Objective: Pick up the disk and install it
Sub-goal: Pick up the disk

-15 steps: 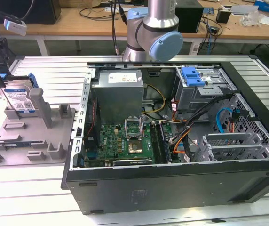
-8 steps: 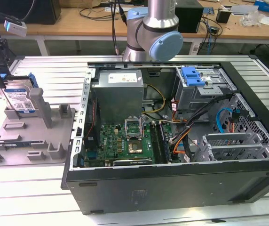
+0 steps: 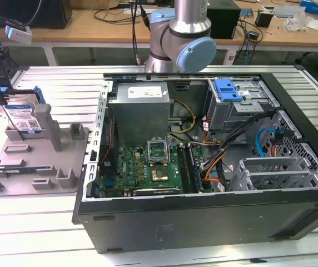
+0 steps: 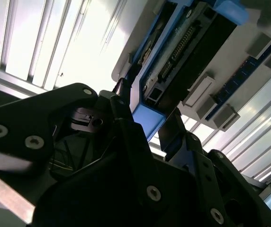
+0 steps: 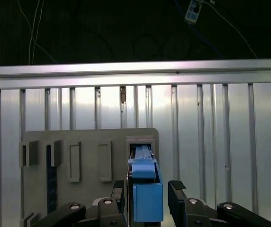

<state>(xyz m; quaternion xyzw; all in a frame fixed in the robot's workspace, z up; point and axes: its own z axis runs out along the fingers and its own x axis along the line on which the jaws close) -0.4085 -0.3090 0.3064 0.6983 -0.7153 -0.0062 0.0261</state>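
The jaws of the gripper [image 5: 148, 185] straddle the disk [image 5: 145, 201] slightly apart, we see a gap on one side in the first wrist view, whereas the exterior view shows us the disk upright in the grey holder [image 3: 42, 158], lower edge hidden.

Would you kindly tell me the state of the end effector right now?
End effector: open, straddling the disk that stands in the grey fixture; a gap shows on one side.
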